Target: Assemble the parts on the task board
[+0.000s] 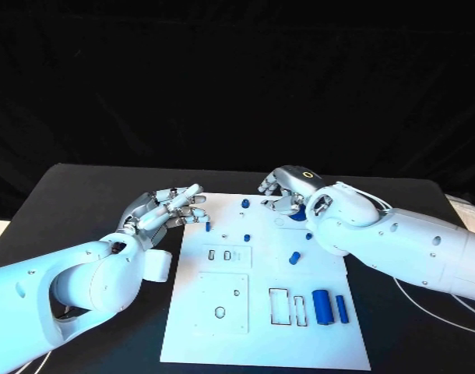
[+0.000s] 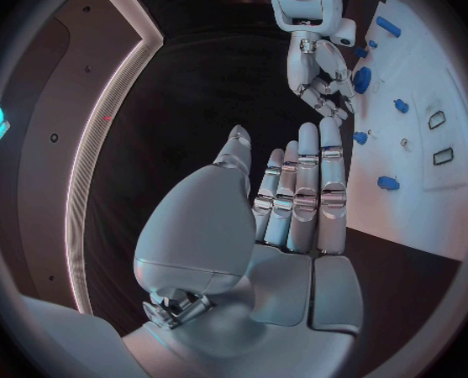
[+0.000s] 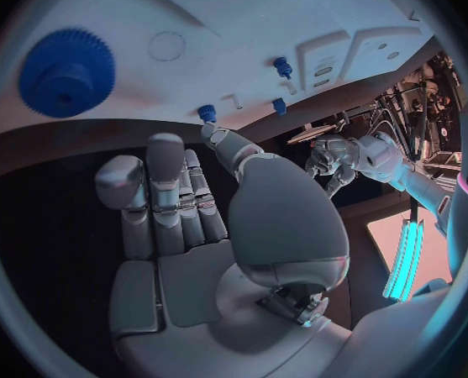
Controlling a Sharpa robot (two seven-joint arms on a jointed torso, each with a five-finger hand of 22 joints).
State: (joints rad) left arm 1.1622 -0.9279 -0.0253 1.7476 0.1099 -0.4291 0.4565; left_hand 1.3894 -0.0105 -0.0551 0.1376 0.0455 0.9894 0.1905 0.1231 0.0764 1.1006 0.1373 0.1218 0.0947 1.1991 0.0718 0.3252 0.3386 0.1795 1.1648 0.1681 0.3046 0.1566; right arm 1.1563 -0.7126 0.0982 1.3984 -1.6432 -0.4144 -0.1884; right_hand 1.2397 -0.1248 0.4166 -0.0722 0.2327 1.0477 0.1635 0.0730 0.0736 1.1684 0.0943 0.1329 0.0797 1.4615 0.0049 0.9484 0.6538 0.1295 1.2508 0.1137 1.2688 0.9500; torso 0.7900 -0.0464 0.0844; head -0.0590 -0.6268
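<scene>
White task board (image 1: 193,327) with blue parts (image 1: 321,305), a blue gear (image 3: 68,72), black table (image 1: 92,195), silver hands.

From my remote station, the head view hides the blue gear (image 1: 295,213) almost wholly behind the right hand (image 1: 293,191); only a sliver of blue shows under its curled fingers, and I cannot tell whether they touch it. The left edge of the task board (image 1: 193,343) is partly covered by the left arm (image 1: 69,284). The small blue pegs (image 1: 245,203) at the board's far end are too small for me to tell their shape. In the right wrist view, the left hand (image 3: 333,155) sits small and distorted right of centre, its finger posture unreadable there.
</scene>
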